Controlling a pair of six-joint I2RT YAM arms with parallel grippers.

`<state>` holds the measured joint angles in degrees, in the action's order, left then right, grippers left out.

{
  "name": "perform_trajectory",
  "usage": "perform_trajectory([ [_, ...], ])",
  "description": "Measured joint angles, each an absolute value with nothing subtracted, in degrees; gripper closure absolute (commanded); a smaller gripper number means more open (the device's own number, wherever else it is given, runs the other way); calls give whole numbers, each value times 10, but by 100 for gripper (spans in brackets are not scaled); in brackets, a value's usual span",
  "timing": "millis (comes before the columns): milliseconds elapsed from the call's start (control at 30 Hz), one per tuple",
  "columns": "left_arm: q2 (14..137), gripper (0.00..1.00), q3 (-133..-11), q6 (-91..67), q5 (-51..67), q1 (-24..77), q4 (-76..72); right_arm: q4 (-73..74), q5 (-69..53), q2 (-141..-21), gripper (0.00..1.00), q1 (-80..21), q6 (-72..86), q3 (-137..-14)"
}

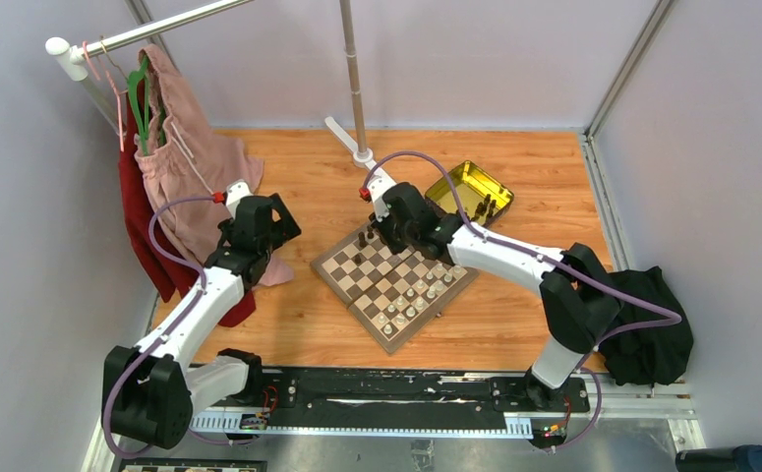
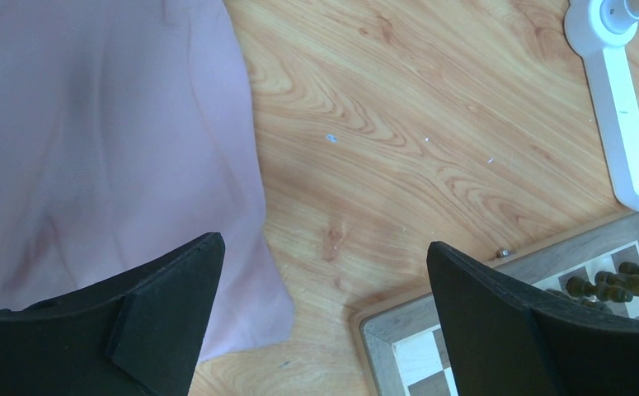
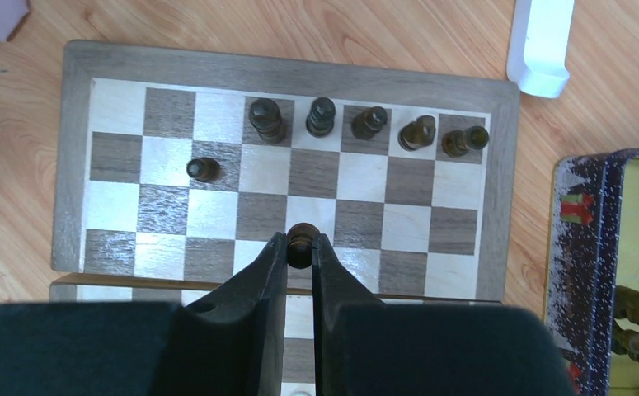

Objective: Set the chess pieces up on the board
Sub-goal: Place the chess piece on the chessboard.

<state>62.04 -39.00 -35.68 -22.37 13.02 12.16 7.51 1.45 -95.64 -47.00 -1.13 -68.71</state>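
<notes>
The pink fabric garment [image 2: 93, 148] is hanging left of the flat wooden chessboard with dark brown and cream checks [image 3: 77, 165]. The left gripper [image 2: 322, 244] is hovering beside the board's left corner, its black fingers [image 2: 176, 289] standing wide apart and holding nothing. Over the board's far half, the right gripper [image 3: 299, 247] is clamping a small dark brown chess piece [image 3: 301, 234] between its fingers. Five other dark pieces [image 3: 369, 122] are standing along the board's far row, and a lone dark pawn [image 3: 203, 169] is standing one row nearer. Pale cream pieces [image 1: 411, 305] are occupying the board's near side. The yellow-gold square tin [image 1: 470, 192] is sitting just off the board's far right side.
</notes>
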Motion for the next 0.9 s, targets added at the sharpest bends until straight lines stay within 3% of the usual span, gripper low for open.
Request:
perform_trajectory([
  [900,618,0,-385,-349,-234,134,134,-8,-12,-1043,100,-491,-11,-685],
])
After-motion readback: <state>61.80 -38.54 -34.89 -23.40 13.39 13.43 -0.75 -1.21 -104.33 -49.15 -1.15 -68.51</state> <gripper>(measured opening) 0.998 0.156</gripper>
